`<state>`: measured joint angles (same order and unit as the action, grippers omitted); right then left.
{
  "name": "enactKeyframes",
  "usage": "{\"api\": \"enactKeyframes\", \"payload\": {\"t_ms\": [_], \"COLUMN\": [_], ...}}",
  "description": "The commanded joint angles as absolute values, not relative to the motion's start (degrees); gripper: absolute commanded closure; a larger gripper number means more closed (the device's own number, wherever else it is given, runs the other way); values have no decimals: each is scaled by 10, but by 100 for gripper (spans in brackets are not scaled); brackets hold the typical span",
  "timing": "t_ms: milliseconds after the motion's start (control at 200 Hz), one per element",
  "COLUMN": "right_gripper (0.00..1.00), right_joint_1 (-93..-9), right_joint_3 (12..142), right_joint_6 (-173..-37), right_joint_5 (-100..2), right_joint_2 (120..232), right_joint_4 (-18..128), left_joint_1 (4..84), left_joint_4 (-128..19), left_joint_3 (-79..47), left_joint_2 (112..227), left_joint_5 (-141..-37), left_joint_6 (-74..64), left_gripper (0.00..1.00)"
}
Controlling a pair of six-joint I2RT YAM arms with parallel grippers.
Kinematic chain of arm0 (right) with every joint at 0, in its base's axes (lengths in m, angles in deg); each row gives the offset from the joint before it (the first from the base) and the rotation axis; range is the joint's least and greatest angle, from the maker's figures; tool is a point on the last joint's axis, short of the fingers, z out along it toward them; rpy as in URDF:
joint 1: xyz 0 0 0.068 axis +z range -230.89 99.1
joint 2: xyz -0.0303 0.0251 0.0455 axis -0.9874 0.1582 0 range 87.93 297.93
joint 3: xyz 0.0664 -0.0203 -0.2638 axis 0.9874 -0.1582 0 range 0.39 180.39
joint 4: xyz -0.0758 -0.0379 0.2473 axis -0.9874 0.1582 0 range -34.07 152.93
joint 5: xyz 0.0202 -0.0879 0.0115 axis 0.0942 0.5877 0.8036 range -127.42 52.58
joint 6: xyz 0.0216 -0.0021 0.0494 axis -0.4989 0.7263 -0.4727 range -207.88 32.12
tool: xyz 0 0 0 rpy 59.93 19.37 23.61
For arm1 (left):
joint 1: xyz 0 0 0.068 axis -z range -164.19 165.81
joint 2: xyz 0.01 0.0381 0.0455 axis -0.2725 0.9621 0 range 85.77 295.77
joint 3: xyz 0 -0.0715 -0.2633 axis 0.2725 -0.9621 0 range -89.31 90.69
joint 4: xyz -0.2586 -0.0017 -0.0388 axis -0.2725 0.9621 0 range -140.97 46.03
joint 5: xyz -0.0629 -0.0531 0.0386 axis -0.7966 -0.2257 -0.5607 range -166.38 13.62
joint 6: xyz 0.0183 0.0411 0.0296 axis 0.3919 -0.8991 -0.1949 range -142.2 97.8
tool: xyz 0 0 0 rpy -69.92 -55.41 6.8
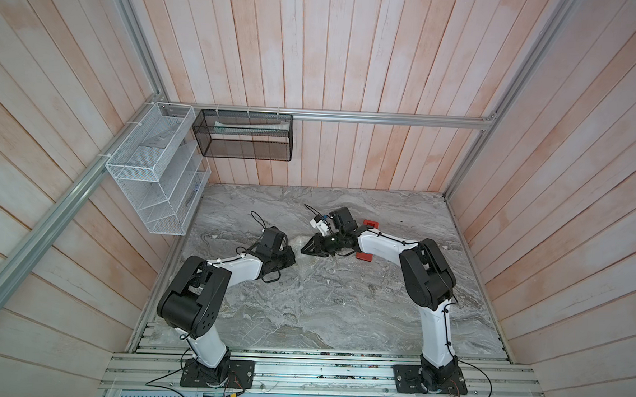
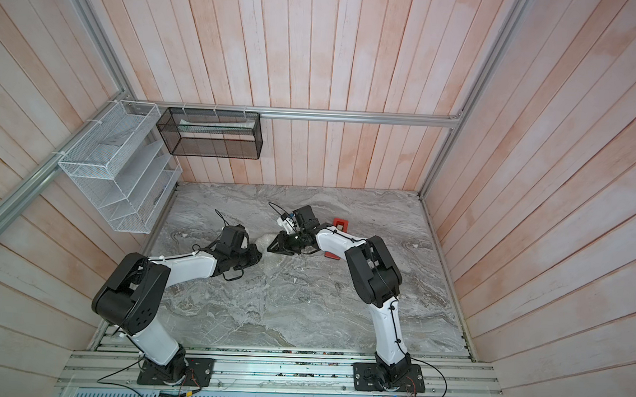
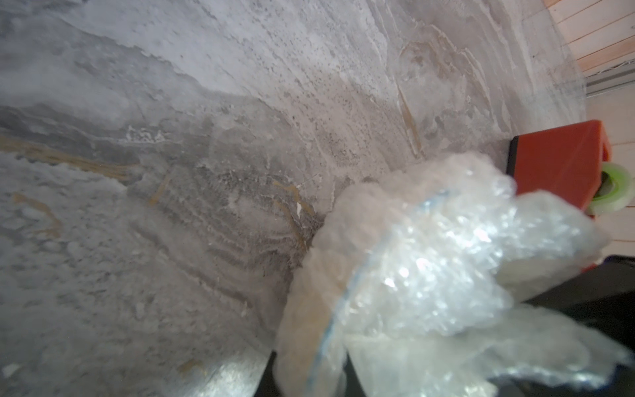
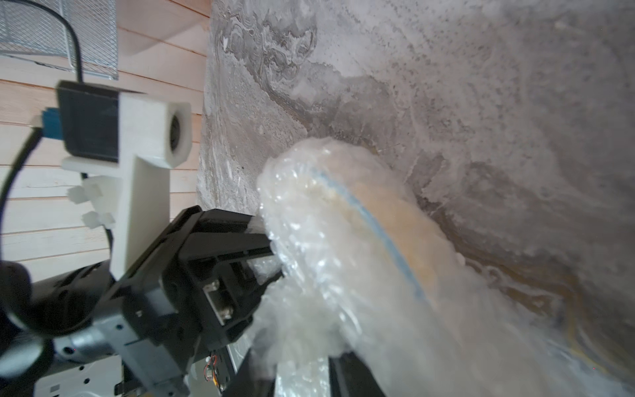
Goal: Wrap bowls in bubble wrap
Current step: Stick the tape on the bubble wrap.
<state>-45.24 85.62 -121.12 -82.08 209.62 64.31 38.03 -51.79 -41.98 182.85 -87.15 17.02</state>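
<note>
I see the bubble wrap (image 1: 299,242) bunched round the bowl (image 4: 395,227) on the tabletop (image 1: 321,311), just beside the red tape dispenser (image 1: 370,223) on its left-arm side. The left claw (image 1: 291,259) is clenched on a fold of wrap. For the right claw (image 1: 303,250), I cannot tell whether it grips. Only the wrist views show the bowl's blue rim arc; its tilt is unclear.

Soft even light, faint shadows, top views bowed at edges, wrist views blurry, glinting bubble wrap (image 3: 429,268)
</note>
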Motion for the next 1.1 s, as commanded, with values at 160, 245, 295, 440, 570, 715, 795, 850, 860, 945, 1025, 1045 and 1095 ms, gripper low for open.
{"api": "enactKeyframes", "payload": {"t_ms": [160,245,295,440,570,715,795,850,860,945,1025,1045,1095], "right_gripper": [73,73,73,73,74,79,87,89,89,90,90,90,91], "right_joint_1": [-459,-462,-463,-469,-473,-471,-466,-461,-459,-452,-452,-452,-453], "right_joint_3": [829,817,811,802,793,767,734,718,716,706,700,702,709], "right_joint_6": [-1215,-1214,-1211,-1202,-1210,-1220,-1245,-1261,-1261,-1260,-1262,-1261,-1258], "right_joint_5": [-840,-838,-832,-826,-847,-863,-888,-898,-897,-887,-883,-881,-879], "right_joint_2": [2066,2054,2046,2024,2011,2008,2007,2008,2008,2005,2003,2004,2010], "right_joint_4": [624,620,621,614,594,570,514,489,488,485,477,478,482], "left_joint_1": [386,386,387,387,391,392,393,394,394,395,397,397,398], "left_joint_4": [-510,-510,-510,-510,-506,-505,-506,-504,-503,-499,-499,-498,-498], "left_joint_3": [-402,-401,-400,-399,-395,-392,-390,-388,-387,-384,-383,-383,-383], "left_joint_2": [1840,1840,1841,1844,1846,1847,1849,1850,1851,1852,1852,1853,1854], "left_joint_5": [-888,-887,-886,-886,-884,-883,-883,-883,-883,-882,-882,-882,-882], "left_joint_6": [169,169,170,170,170,172,172,172,172,172,172,172,172], "left_gripper": [86,86,86,86,86,86,86,86,87,86,86,86,86]}}
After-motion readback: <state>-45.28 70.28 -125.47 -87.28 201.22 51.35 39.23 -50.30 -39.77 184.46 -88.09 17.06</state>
